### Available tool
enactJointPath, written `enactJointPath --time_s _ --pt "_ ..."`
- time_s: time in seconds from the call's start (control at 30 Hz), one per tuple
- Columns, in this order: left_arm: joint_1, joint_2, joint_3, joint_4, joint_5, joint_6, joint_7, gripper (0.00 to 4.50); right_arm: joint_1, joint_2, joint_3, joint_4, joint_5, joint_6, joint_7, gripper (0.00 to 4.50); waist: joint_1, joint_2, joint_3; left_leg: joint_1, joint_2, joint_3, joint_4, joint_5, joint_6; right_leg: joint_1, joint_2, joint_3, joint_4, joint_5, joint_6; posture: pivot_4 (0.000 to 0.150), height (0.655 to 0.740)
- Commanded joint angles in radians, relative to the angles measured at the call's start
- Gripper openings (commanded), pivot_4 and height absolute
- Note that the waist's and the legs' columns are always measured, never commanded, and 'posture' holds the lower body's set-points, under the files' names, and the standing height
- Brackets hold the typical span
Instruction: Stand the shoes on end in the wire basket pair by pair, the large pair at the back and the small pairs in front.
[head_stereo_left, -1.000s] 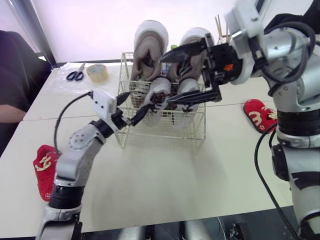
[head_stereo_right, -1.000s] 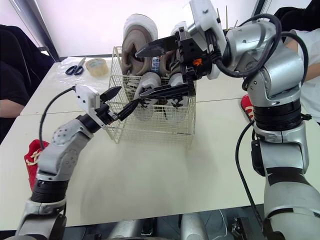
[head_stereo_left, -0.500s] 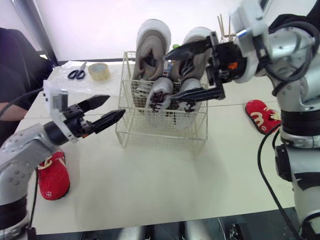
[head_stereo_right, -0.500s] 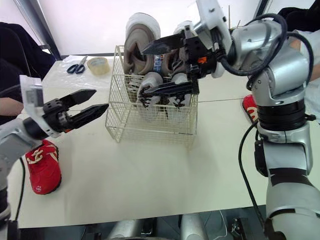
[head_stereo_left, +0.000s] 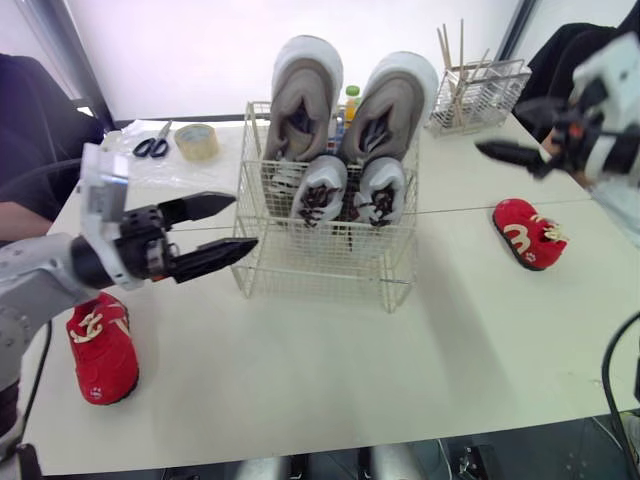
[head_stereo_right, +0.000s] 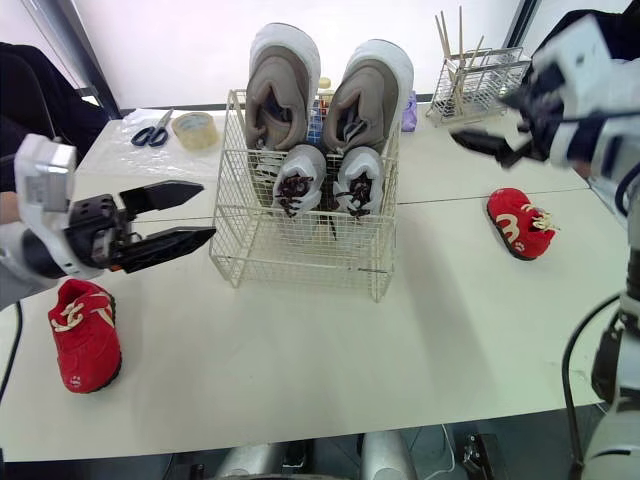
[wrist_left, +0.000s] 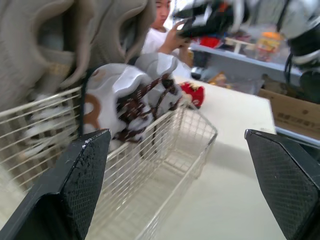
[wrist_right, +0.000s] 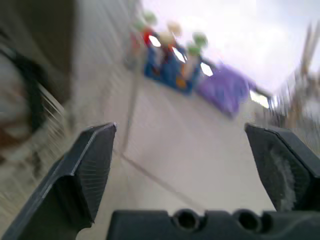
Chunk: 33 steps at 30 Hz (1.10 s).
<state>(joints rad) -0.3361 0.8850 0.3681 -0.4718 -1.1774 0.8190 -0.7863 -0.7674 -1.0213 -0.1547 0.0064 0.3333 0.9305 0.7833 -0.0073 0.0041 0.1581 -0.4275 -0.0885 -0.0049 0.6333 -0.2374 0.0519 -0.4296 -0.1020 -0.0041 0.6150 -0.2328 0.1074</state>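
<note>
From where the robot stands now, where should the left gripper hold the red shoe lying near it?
Probably across its two sides at the laced middle, coming straight down from above. The red shoe lies flat on its sole on the table with nothing over it, and the left gripper is already open.

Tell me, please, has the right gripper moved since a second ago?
Yes. The right gripper has left the wire basket and swung to the robot's right, toward the wire rack of sticks.
</note>
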Motion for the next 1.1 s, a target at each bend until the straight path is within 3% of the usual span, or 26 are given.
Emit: enactJointPath --time_s 0.03,0.13,0.23,0.63,0.93,1.03,1.1 --pt "-0.035 -0.010 -0.035 0.019 0.018 -0.021 -0.048 4.44 0.125 -0.024 -0.078 -0.014 -0.066 0.005 -0.101 4.50 -0.001 0.000 0.000 0.000 0.000 0.000 -0.001 0.000 0.000 0.000 0.000 0.000 0.000 0.000 0.000 0.150 0.7400" --pt "-0.047 -0.026 -0.077 0.009 0.045 -0.026 -0.059 4.44 0.247 -0.024 -0.124 0.081 -0.101 -0.076 -0.137 4.50 0.000 0.000 0.000 0.000 0.000 0.000 -0.002 0.002 0.001 0.000 0.000 0.000 -0.001 0.000 0.000 0.150 0.7400" --pt "-0.052 -0.040 -0.107 -0.001 0.054 -0.021 -0.061 4.44 0.262 -0.019 -0.140 0.190 -0.102 -0.144 -0.138 4.50 -0.003 0.002 0.001 0.000 0.000 0.001 -0.001 0.002 0.002 0.000 0.000 0.000 -0.001 0.000 0.000 0.150 0.7400" --pt "-0.071 -0.054 -0.146 -0.019 0.135 -0.042 -0.065 4.44 0.072 0.074 -0.035 0.640 -0.175 -0.348 -0.145 4.50 0.000 0.002 0.002 0.002 0.001 0.001 0.001 0.004 0.000 0.002 0.002 0.000 -0.001 0.000 0.000 0.150 0.7400" --pt "-0.084 -0.064 -0.146 -0.034 0.170 -0.047 -0.033 4.44 0.019 0.102 0.005 0.788 -0.223 -0.411 -0.164 4.50 -0.003 0.002 0.002 0.002 0.000 0.001 0.001 0.005 -0.001 0.003 0.003 0.000 0.000 0.000 0.000 0.150 0.7400" --pt "-0.093 -0.069 -0.152 -0.030 0.185 -0.052 -0.029 4.50 0.016 0.110 0.018 0.796 -0.232 -0.416 -0.163 3.65 -0.003 0.002 0.002 0.002 0.000 0.001 0.001 0.005 -0.002 0.003 0.003 0.000 0.000 0.001 0.001 0.150 0.7400" --pt "-0.099 -0.072 -0.156 -0.022 0.197 -0.056 -0.031 4.50 0.013 0.117 0.020 0.793 -0.230 -0.414 -0.164 2.72 -0.003 0.002 0.002 0.002 0.000 0.001 0.002 0.005 -0.002 0.003 0.003 0.000 0.000 0.001 0.002 0.150 0.7400"
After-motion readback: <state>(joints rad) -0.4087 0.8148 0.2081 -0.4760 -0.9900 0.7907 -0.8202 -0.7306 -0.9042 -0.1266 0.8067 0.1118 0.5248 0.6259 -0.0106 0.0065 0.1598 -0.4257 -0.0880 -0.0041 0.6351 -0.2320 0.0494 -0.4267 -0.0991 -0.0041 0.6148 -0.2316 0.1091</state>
